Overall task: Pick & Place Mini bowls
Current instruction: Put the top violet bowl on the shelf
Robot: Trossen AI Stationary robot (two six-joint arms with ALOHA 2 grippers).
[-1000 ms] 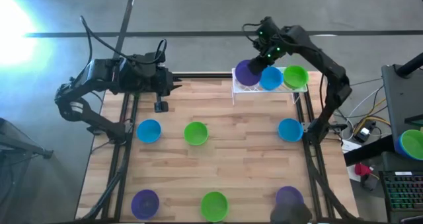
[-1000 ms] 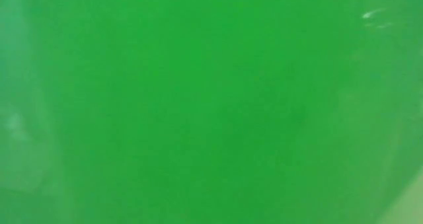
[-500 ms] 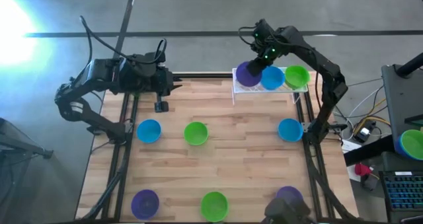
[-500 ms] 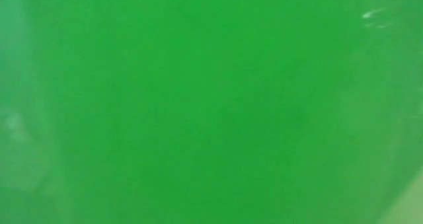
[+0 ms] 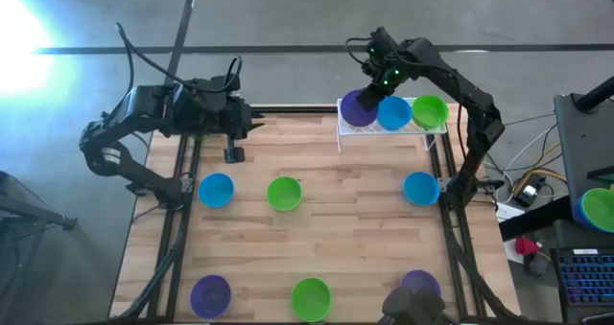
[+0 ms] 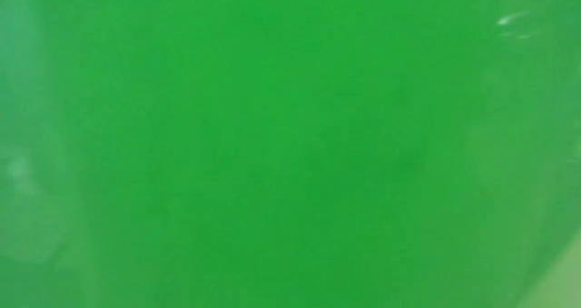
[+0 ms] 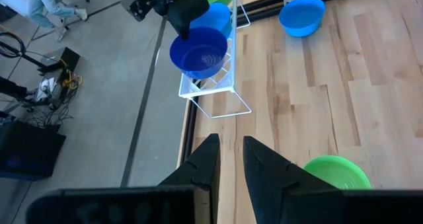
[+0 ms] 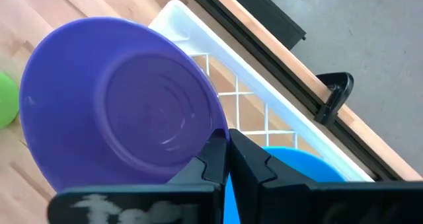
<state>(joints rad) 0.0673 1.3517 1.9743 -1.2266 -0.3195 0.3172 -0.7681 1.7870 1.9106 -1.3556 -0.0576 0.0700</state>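
Note:
Three mini bowls sit open side up in the white wire rack (image 5: 389, 126) at the table's far right: purple (image 5: 357, 107), blue (image 5: 392, 113), green (image 5: 429, 110). My right gripper (image 5: 372, 90) is above the rack's left end, shut on the purple bowl (image 8: 125, 105). Several more bowls rest on the table: blue (image 5: 216, 190), green (image 5: 284, 193), blue (image 5: 420, 187), purple (image 5: 209, 292), green (image 5: 310, 297), purple (image 5: 419, 283). My left gripper (image 5: 233, 153) waits over the far left of the table, its fingers (image 7: 205, 161) a narrow gap apart. A green bowl (image 6: 290, 144) fills the low view. My right gripper pinches the purple bowl's rim (image 8: 215, 121) between its two fingers, at the bowl's upper edge (image 7: 192, 34). It comes from above and the far side, slanting down. The bowl sits open side up in the rack's left end, beside the blue bowl (image 8: 297, 168).
A dark shape (image 5: 408, 308) at the near edge partly covers the near right purple bowl. Off the table to the right a stack of bowls (image 5: 599, 208) sits on a dark stand. Bare wood lies across the table's middle (image 5: 345, 239). The left wrist view shows the rack (image 7: 218, 98).
My right gripper has shifted a little toward the table's far left corner above the rack, still shut on the purple bowl, which stays in the rack. The dark shape at the near edge has moved leftward in front of the near right purple bowl.

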